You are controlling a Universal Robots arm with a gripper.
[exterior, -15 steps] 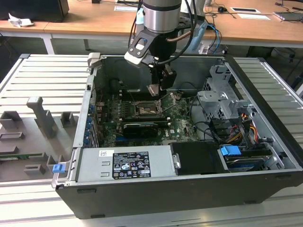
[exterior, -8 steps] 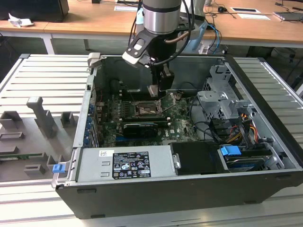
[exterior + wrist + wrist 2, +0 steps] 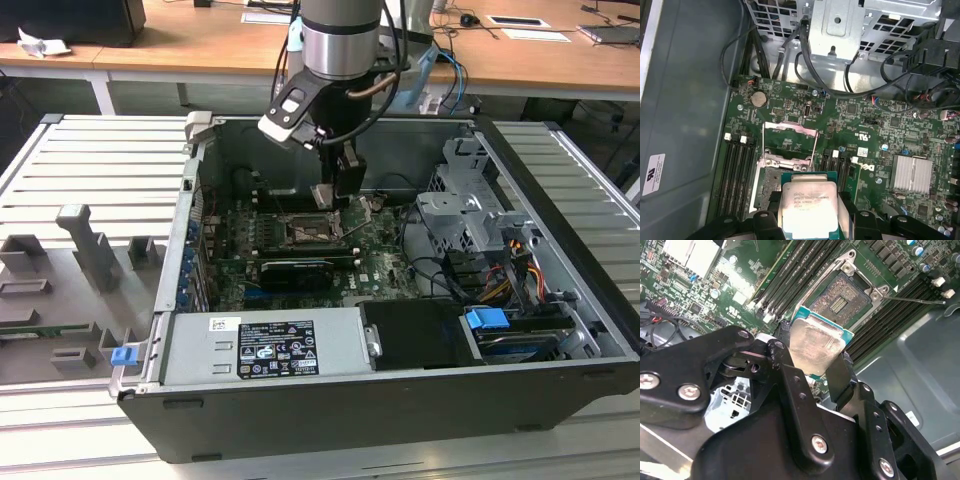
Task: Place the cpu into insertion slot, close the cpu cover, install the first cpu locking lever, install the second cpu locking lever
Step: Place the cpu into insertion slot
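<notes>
The cpu [image 3: 812, 342] is pinched by two opposite edges between the black fingers [image 3: 840, 377] of the gripper [image 3: 814, 360], its pale metal top facing both wrist cameras. It hangs clear above the insertion slot [image 3: 839, 301] and is not seated: the slot's bare contact field lies uncovered inside its silver rim. In the first wrist view the chip overlaps the near part of the slot, so the slot's far edge and one side remain in sight.

The cpu cover [image 3: 789, 129] is flipped open, lying back from the slot's far edge with green board showing through its square window. A thin metal locking lever [image 3: 915, 300] juts out from one corner of the slot, across the black memory slots [image 3: 890, 325] flanking it. More memory slots run along the slot's other side. Beyond the open cover sits a round coin cell [image 3: 758, 98], and farther from the slot, a ribbed silver heatsink [image 3: 912, 175].

In the exterior view the arm reaches down into the open computer case [image 3: 400, 420], the gripper just above the slot. A grey power supply [image 3: 265, 345] lies on the camera's side of the slot, and a metal drive cage [image 3: 470, 215] stands beside the motherboard.
</notes>
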